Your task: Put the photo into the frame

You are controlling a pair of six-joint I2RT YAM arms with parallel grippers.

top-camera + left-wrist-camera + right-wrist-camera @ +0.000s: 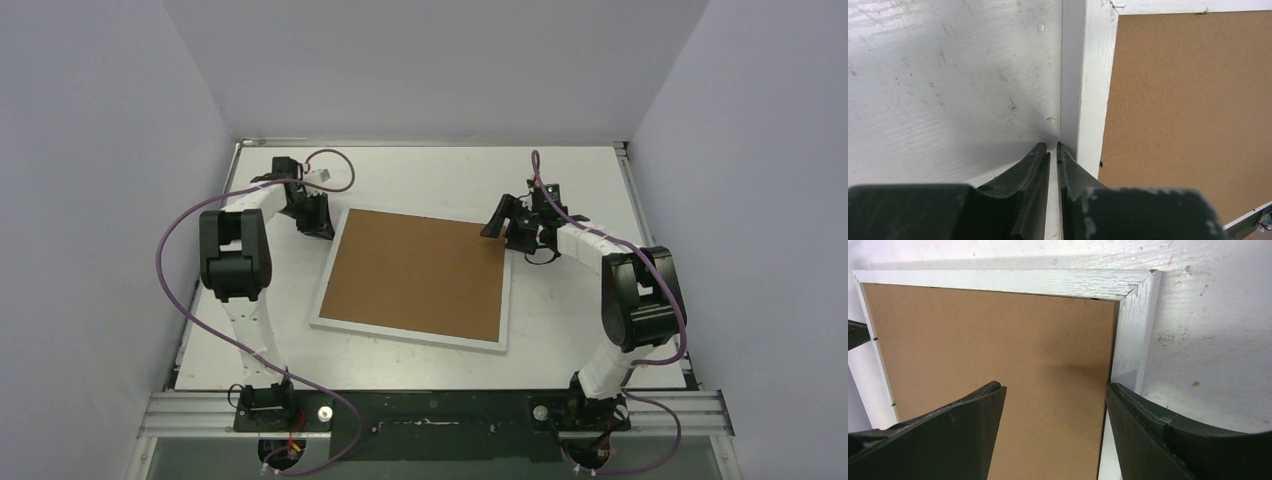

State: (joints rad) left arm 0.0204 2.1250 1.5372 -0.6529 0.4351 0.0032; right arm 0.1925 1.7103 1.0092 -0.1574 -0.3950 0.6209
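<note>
The frame [412,336], with its narrow white border, lies flat on the table with the plain brown backing board [420,272] filling its middle. The photo is hidden. My left gripper [322,226] sits low at the frame's far left corner. In the left wrist view its tips [1053,146] stand against the outer side of the white bar [1093,90], shut to a thin slit with nothing between them. My right gripper [505,222] hovers open at the far right corner. In the right wrist view it [1054,386] spans the board [988,335] and the right bar [1135,330].
The white table [580,320] is scuffed and bounded by a metal rail [430,410] at the near edge and by grey walls on the other sides. Purple cables [180,250] loop beside each arm.
</note>
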